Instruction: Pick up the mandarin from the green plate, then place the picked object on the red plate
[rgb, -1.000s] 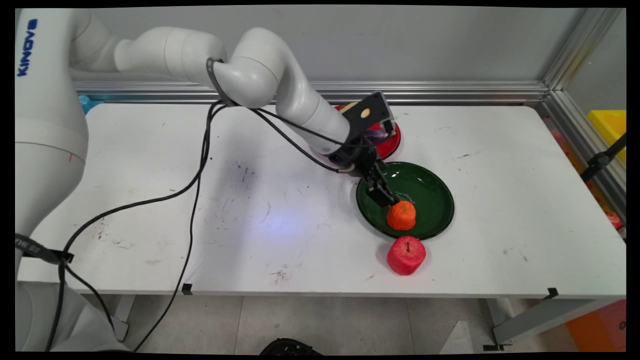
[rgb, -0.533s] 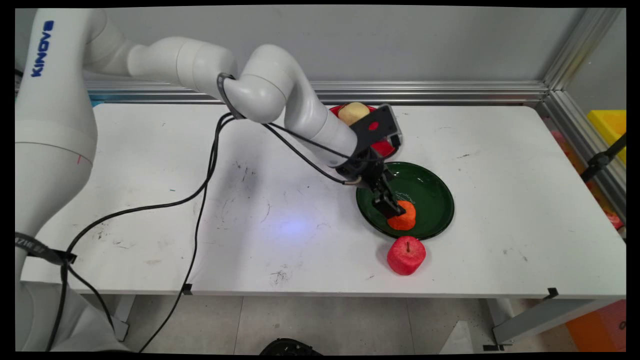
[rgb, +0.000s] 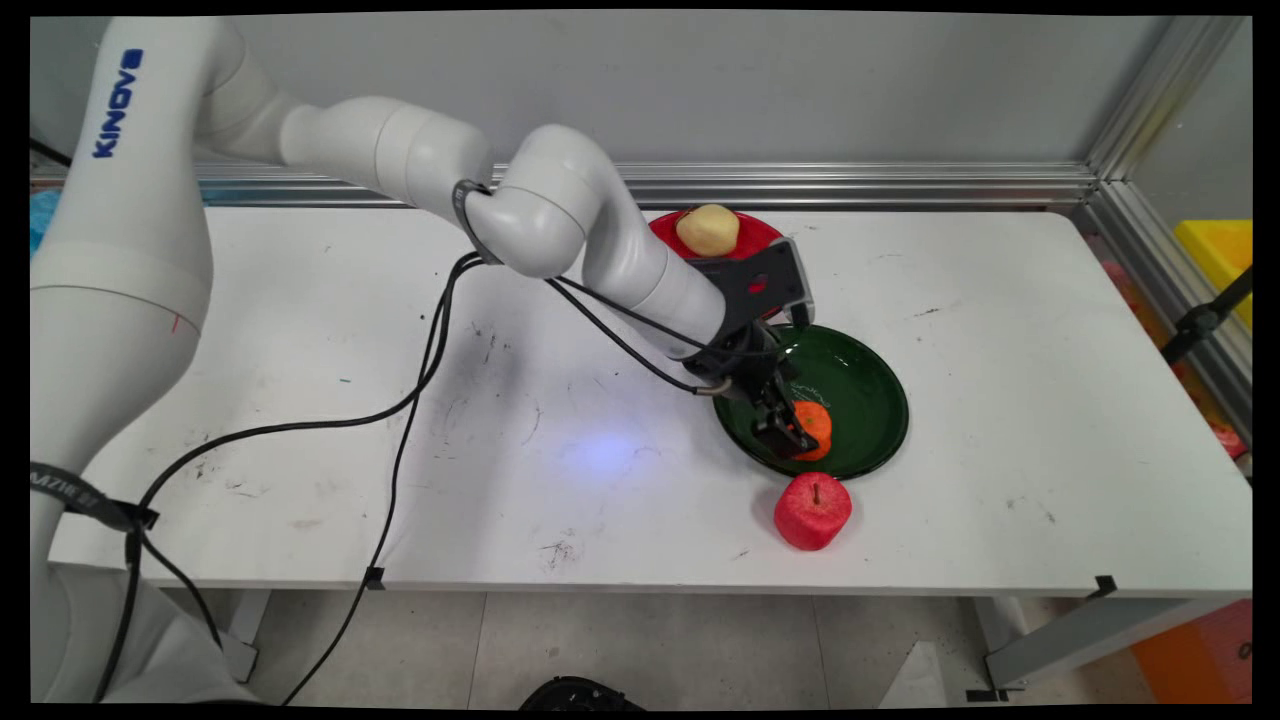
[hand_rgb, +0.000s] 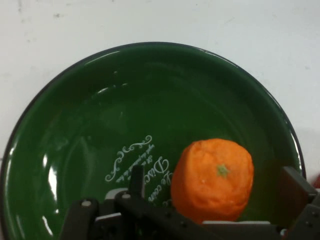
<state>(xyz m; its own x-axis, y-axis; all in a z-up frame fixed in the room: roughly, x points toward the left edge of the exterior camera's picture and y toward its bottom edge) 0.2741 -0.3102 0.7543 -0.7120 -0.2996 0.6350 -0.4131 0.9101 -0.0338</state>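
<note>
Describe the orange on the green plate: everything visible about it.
The orange is a small, round, bright orange toy fruit with a rough, matte, foam-like skin and a little green stem dot facing the hand camera. It rests inside the dark green plate, toward the rim nearest the red apple, beside white script lettering on the plate's floor. The gripper is down around it, one finger on either side; the fingers are open and do not press it yet.

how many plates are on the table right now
2: a green plate right of centre holding an orange at the gripper, and a red plate behind it, partly hidden by the arm.
</note>
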